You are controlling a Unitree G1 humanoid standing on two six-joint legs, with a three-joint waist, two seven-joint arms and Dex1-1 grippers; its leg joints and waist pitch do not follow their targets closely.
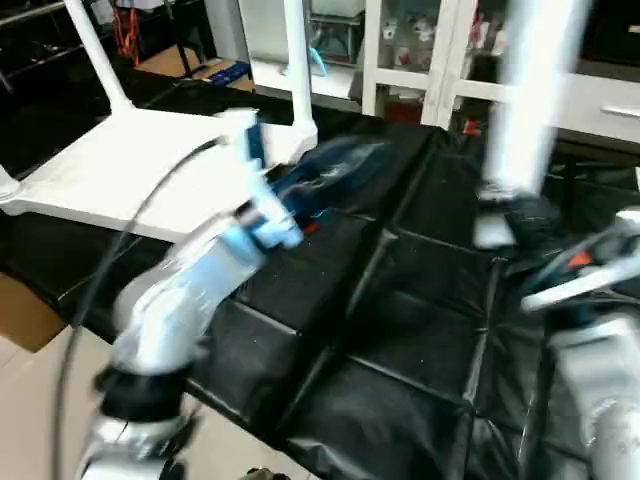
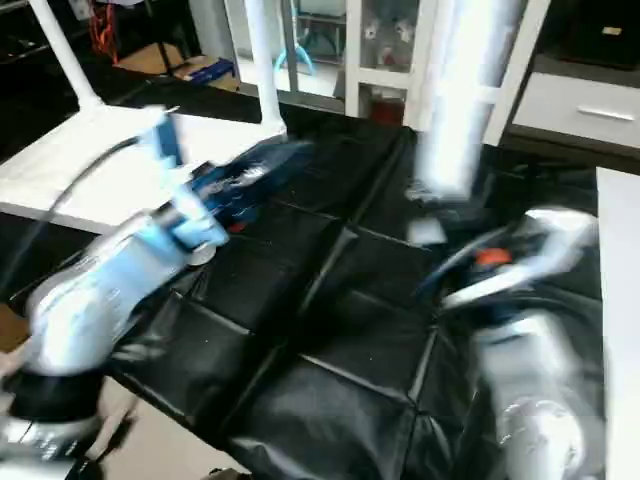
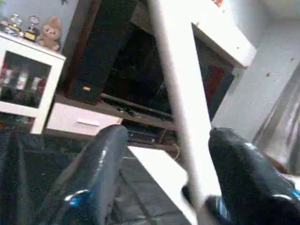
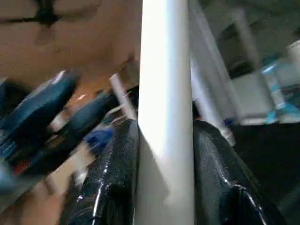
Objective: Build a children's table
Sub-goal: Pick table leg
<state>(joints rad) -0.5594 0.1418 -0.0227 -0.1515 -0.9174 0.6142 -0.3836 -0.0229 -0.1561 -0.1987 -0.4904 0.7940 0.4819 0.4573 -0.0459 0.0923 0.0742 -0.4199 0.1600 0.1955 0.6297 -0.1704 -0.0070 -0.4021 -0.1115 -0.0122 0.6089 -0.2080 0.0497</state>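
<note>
The white tabletop (image 1: 130, 170) lies at the left on a black-covered surface. Three white legs (image 1: 95, 50) (image 1: 297, 70) stand upright at its corners. My left gripper (image 1: 335, 165) is in the air to the right of the nearer standing leg. In the left wrist view a white leg (image 3: 180, 108) shows between the spread fingers (image 3: 101, 173), close to one finger and well apart from the other, so my left gripper (image 3: 164, 178) is open. At the right, my right gripper (image 1: 510, 215) holds that white leg (image 1: 530, 90) upright above the black surface. In the right wrist view both fingers (image 4: 115, 178) press against this leg (image 4: 165, 70).
Wrinkled black sheeting (image 1: 400, 330) covers the work surface. A white glass-door cabinet (image 1: 410, 60) stands behind it. A cardboard box (image 1: 20, 315) sits on the floor at the left edge. A white panel edge (image 2: 620, 300) shows at the far right.
</note>
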